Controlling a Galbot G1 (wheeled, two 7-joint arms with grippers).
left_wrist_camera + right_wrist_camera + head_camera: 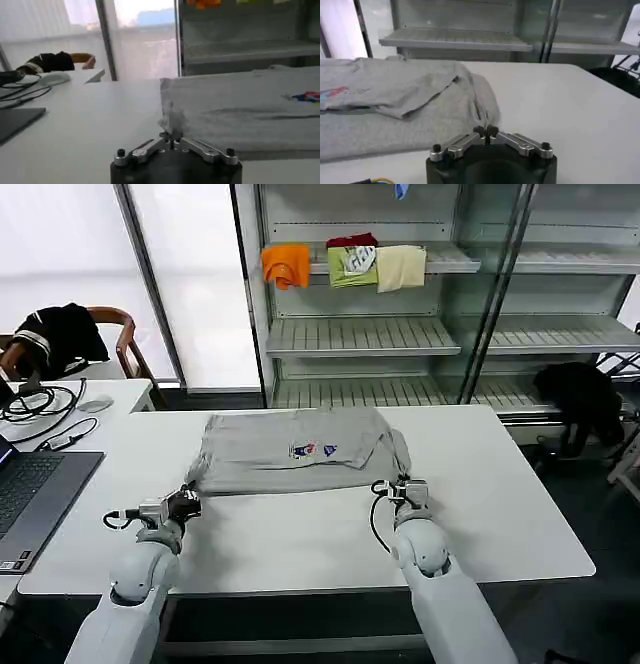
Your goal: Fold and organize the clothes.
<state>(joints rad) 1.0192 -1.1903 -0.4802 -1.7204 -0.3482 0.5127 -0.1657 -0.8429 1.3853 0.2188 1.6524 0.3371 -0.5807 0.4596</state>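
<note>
Both arms are clad in smooth pale grey shells that swell into rounded joint housings before narrowing toward the wrists. At each wrist a black cable loops out and runs back along the forearm. The left gripper (187,500) and the right gripper (408,487) are darker, built of black and metal parts. Seen from the wrist cameras, each has a rounded black body just behind two silver linkage bars, with a black screw head at each outer end. Near the right gripper (487,131), what may be a yellow and blue wire peeks out.
</note>
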